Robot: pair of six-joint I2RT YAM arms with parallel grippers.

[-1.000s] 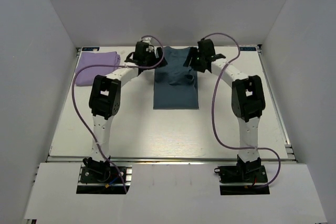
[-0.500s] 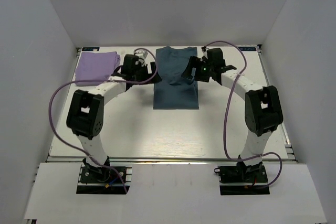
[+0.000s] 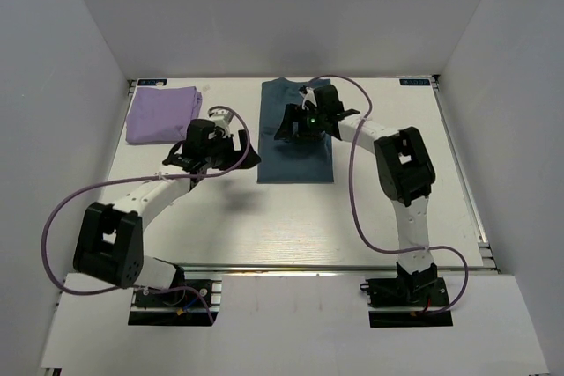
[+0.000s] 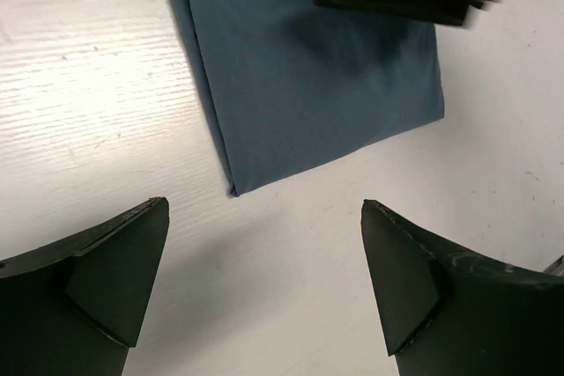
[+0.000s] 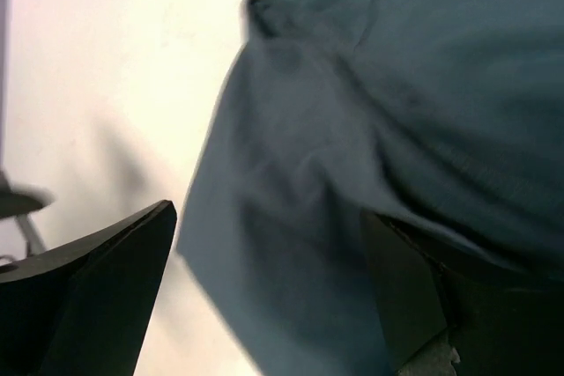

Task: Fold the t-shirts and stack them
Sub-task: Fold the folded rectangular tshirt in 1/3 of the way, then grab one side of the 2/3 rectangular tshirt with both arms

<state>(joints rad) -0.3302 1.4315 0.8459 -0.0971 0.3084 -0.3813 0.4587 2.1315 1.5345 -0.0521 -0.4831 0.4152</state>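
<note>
Slate-blue tee point(image 3: 295, 160) lies folded narrow, far centre of bench point(image 3: 264, 217); lavender tee point(image 3: 161, 114) sits folded far left. Left claw point(image 4: 263, 209) hovers, jaws apart, off the blue tee's near-left corner. Right claw point(image 5: 269, 213), also apart, hangs over its middle, apparently placed for a cross-fold.

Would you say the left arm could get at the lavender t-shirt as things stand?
Probably yes: the left gripper hangs open over the table beside the lavender t-shirt, nothing lies between them, and the right gripper is over the blue t-shirt.
</note>
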